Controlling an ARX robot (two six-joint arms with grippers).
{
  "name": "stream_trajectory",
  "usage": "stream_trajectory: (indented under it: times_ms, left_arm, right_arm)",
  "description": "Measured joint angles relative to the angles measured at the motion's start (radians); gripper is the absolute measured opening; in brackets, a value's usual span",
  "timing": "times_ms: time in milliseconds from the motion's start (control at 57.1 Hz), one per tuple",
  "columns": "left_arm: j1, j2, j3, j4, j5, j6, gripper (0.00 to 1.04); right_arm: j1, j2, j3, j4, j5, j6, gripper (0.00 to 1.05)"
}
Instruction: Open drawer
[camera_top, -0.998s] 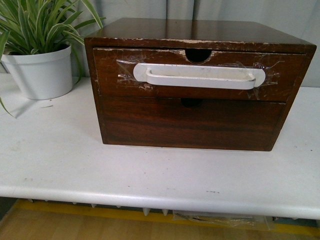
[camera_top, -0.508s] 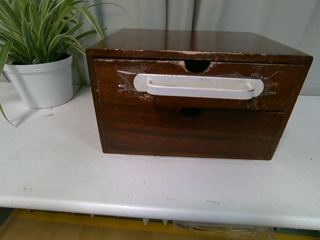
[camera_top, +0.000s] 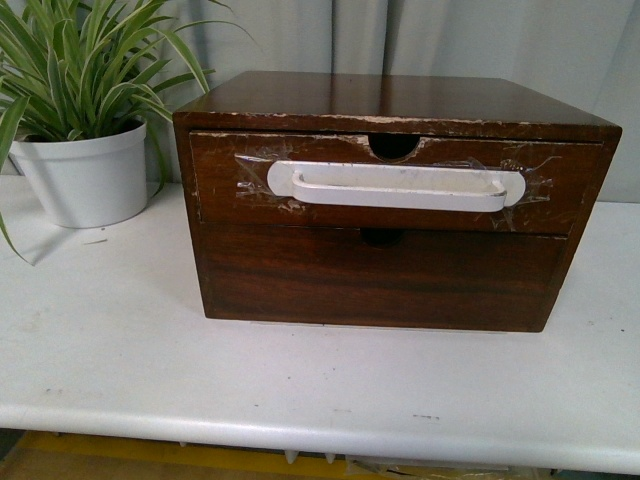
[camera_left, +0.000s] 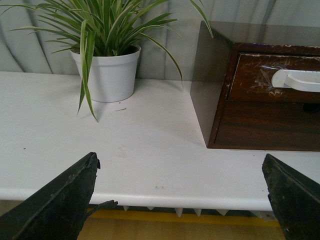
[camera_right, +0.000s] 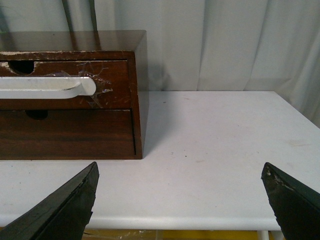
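Two claws stand open and empty: left claw (camera_left: 179, 160), right claw (camera_right: 180, 166); drawer (camera_top: 398, 220) sits closed in wooden chest (camera_top: 390, 95) on table (camera_top: 150, 340).

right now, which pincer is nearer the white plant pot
Left. The left pincer hangs before the table edge, white plant pot ahead. The right pincer is beyond the wooden chest, pot out of its view.
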Motion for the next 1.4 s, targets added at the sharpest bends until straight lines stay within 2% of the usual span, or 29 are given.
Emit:
stream_trajectory:
  times_ms: [158, 228, 263, 315, 350, 455, 578, 701, 893, 1033, 1209, 1401]
  left_arm:
    - [0.0, 0.0, 0.0, 0.0, 0.0, 0.0, 0.99]
    - [-0.008, 0.002, 0.0, -0.003, -0.011, 0.0, 0.99]
    - [-0.049, 0.021, 0.001, -0.002, -0.137, 0.0, 0.99]
    - [-0.109, 0.068, 0.003, 0.032, -0.257, 0.002, 0.99]
    - [-0.137, 0.105, 0.008, 0.056, -0.267, 0.002, 0.99]
    - [-0.185, 0.282, 0.061, 0.128, -0.135, 0.016, 0.99]
    - [-0.19, 0.493, 0.13, 0.217, 0.016, 0.111, 0.99]
    - [-0.193, 0.799, 0.269, 0.286, 0.112, 0.284, 0.99]
    - [-0.235, 1.041, 0.444, 0.304, 0.229, 0.467, 0.99]
    - [-0.261, 1.178, 0.594, 0.241, 0.321, 0.59, 0.99]
    - [-0.27, 1.314, 0.758, 0.133, 0.424, 0.664, 0.99]
    - [-0.285, 1.431, 0.917, 0.036, 0.436, 0.778, 0.99]
  right_arm:
    - [0.0, 0.0, 0.0, 0.0, 0.0, 0.0, 0.96]
    - [0.043, 0.035, 0.023, -0.069, 0.13, 0.033, 0.96]
    - [0.071, 0.071, 0.04, -0.089, 0.203, 0.041, 0.96]
    - [0.089, 0.117, 0.061, -0.096, 0.21, 0.041, 0.96]
    - [0.089, 0.142, 0.076, -0.098, 0.191, 0.039, 0.96]
    - [0.075, 0.256, 0.154, -0.097, 0.09, -0.008, 0.96]
    - [0.084, 0.402, 0.239, -0.065, -0.002, -0.105, 0.96]
    - [0.098, 0.624, 0.36, -0.038, -0.098, -0.253, 0.96]
    - [0.093, 0.835, 0.482, -0.053, -0.209, -0.351, 0.96]
    - [0.104, 0.945, 0.562, -0.098, -0.272, -0.415, 0.96]
    - [0.131, 1.068, 0.652, -0.13, -0.291, -0.49, 0.96]
    - [0.156, 1.191, 0.762, -0.16, -0.307, -0.55, 0.96]
